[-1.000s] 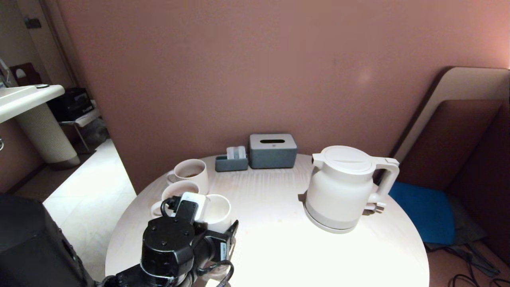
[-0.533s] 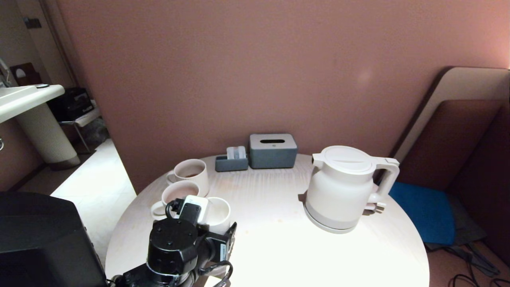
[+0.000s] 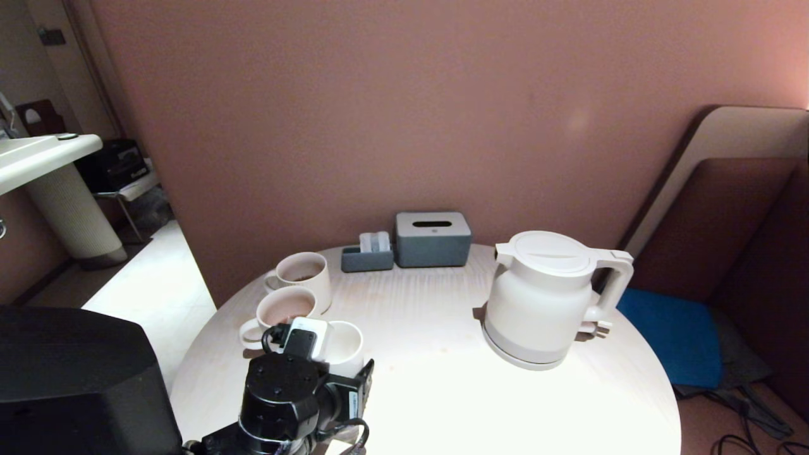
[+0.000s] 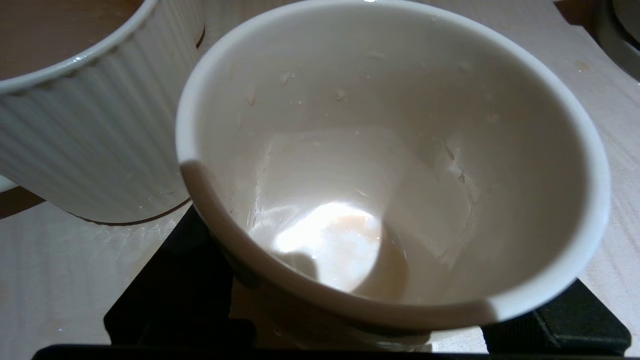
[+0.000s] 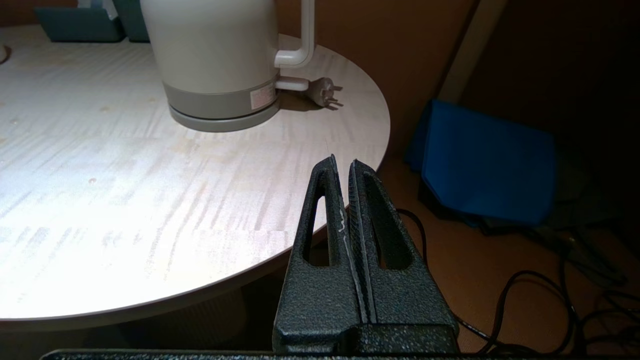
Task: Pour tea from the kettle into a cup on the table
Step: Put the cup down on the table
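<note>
Left gripper (image 3: 341,373) has its fingers (image 4: 170,295) wide on both sides of the small smooth white handleless cup (image 4: 390,165); whether they press its wall I can't tell, and the cup sits near the left front of the round pale wood-grain table (image 3: 442,392), just beside a ribbed white mug (image 4: 85,125). To do this well: close gently, square on the cup, and slide it clear without nudging the mug. Large white squat kettle (image 3: 543,297) stands well apart at right on its base; right gripper (image 5: 345,167) clenched empty, parked off the table edge.
</note>
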Motion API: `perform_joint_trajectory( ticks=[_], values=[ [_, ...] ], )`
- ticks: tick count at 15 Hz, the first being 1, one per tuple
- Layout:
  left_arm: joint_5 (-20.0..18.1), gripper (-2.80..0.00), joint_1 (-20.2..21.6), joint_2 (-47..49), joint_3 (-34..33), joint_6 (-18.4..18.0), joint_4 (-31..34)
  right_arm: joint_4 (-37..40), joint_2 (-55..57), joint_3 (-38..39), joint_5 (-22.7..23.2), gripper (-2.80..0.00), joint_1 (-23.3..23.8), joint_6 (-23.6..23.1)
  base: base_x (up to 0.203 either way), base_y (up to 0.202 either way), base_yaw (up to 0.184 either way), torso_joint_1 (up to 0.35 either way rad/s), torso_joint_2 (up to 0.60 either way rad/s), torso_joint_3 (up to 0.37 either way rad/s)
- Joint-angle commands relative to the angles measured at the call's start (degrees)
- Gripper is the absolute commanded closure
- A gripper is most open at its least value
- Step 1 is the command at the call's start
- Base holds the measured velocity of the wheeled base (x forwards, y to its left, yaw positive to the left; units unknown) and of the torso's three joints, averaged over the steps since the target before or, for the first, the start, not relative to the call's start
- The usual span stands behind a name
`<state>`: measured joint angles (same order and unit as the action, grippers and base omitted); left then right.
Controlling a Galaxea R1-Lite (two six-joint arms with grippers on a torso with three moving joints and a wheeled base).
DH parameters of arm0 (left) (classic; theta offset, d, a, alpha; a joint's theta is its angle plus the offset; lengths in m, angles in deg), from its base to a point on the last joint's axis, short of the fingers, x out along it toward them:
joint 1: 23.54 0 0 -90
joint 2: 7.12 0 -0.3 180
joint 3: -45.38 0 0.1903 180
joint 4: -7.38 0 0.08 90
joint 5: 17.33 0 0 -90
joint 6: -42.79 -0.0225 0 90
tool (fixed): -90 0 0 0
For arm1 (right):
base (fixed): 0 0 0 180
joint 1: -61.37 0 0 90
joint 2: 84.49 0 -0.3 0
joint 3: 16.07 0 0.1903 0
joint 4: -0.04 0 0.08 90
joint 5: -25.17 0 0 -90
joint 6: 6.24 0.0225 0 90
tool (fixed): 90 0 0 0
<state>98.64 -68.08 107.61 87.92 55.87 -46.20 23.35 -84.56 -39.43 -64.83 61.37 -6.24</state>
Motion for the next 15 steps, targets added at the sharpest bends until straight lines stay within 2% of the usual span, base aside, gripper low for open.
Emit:
perform_joint_trajectory(
  ticks=[1,12,13,15],
  values=[
    [0.1,0.0,0.0,0.9,0.2,0.1,-0.4,0.0,0.1,0.0,0.0,0.0,0.0,0.0,0.0,0.0,0.0,0.0,0.0,0.0],
    [0.0,0.0,-0.2,2.7,1.2,0.0,-0.4,0.0,0.1,0.0,0.0,0.0,0.0,0.0,0.0,0.0,0.0,0.0,0.0,0.0],
    [0.0,-2.8,-0.2,2.6,1.2,0.0,-0.4,0.0,0.1,0.0,0.0,0.0,0.0,0.0,0.0,0.0,0.0,0.0,0.0,0.0],
    [0.0,-2.8,-0.2,2.3,1.0,-0.2,-0.4,0.0,0.1,0.0,0.0,0.0,0.0,0.0,0.0,0.0,0.0,0.0,0.0,0.0]
  ],
)
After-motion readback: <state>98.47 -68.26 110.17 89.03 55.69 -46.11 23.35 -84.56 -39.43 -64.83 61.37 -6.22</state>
